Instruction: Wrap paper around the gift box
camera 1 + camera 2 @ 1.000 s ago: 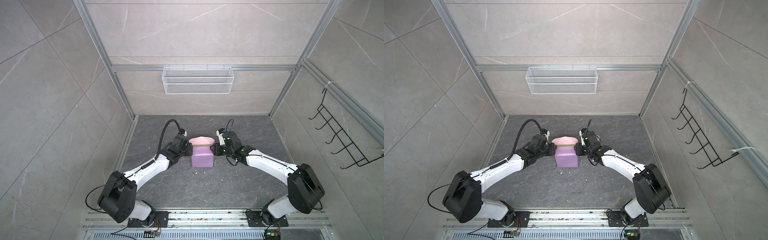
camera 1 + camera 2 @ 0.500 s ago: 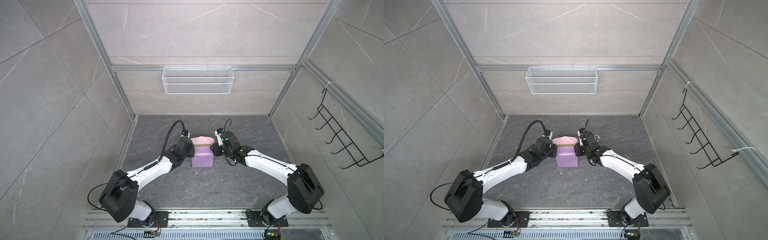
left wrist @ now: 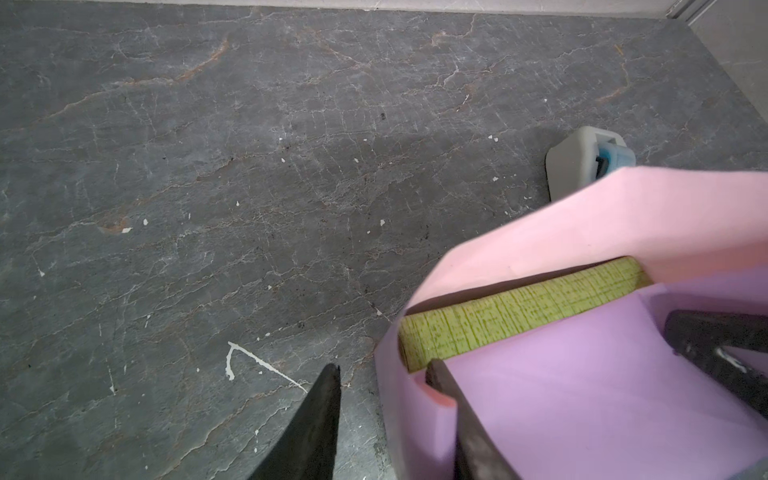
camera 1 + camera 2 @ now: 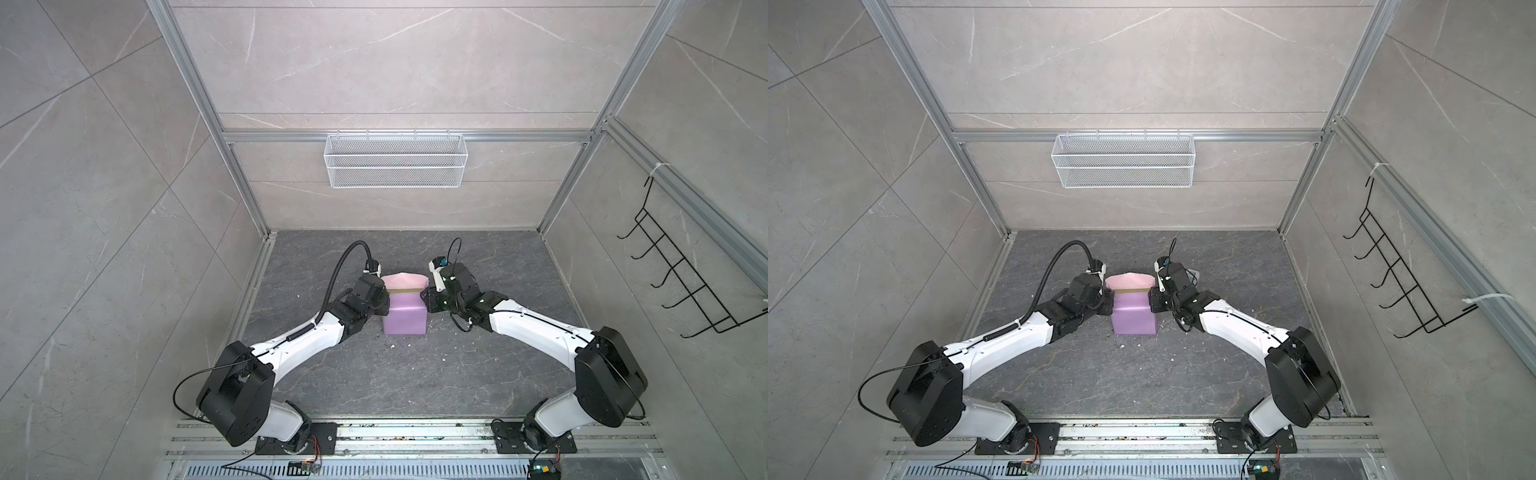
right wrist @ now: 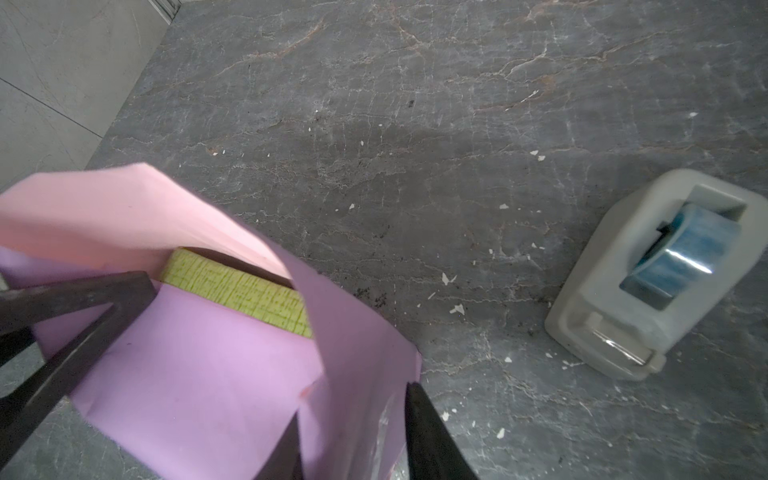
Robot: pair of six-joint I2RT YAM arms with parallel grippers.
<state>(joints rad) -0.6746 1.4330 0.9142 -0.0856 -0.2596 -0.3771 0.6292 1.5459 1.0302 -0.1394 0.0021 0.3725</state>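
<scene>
Gift box (image 3: 519, 307): sits mid-floor between both arms, mostly swaddled, with only a ribbed green strip along its far edge showing. Paper (image 3: 582, 395): lilac face is drawn over the top and down the near side, and the pink inner face stands up as a loose flap behind the bare strip. Judged roughly halfway: the main wrap is on, but the far flap is not closed, the side ends are unfolded and no seam looks fixed. Left gripper (image 3: 382, 365): jaws are partway apart, one finger on the lilac top and one outside over the floor, straddling the side wall without clamping it. Right gripper (image 5: 353, 403): same narrow spread at the opposite end, with the side flap lying between its fingers and no squeeze evident. Tape dispenser (image 5: 623, 291): grey with a blue roll, near the box on the right arm's side, untouched. Floor (image 4: 415, 374): dark veined stone slab, littered with white flecks (image 4: 409, 345). Room: pale tiled walls in an aluminium frame, with a wire basket (image 4: 395, 160) on the back wall and a black hook rack (image 4: 685, 282) on the right one.
</scene>
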